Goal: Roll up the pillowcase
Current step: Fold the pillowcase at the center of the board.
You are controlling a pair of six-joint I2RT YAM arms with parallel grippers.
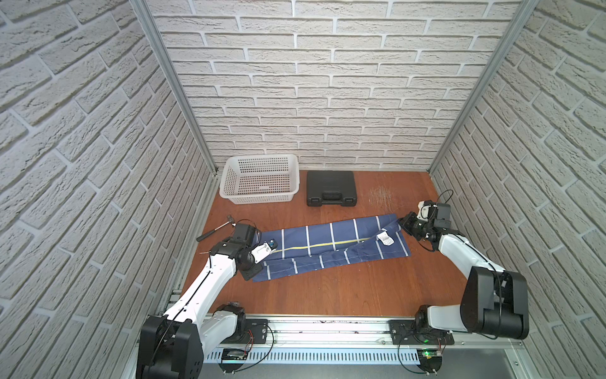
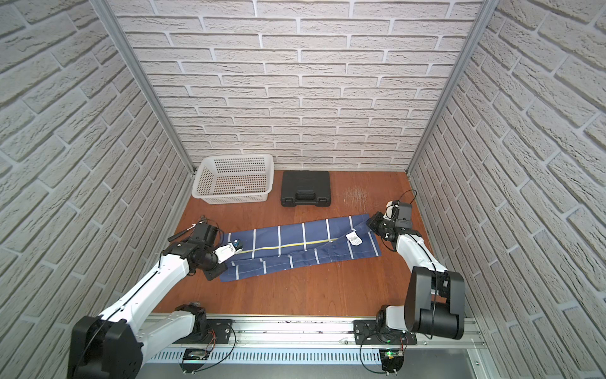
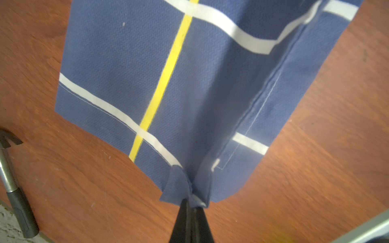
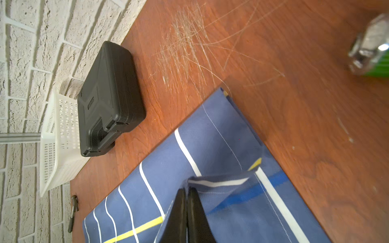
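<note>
Hammer (image 1: 213, 231) at far left edge; left gripper (image 3: 190, 202) pinched tight on bunched pillowcase (image 1: 331, 242) end. Cloth lies long, folded, unrolled across table (image 1: 328, 292) middle. At right, right gripper (image 4: 186, 190) clamped on other end's lifted edge.

Navy grid pillowcase (image 1: 331, 246), folded, unrolled

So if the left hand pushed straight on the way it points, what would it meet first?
Likely only the pillowcase that the left hand pinches: it points low along that same fabric.
</note>
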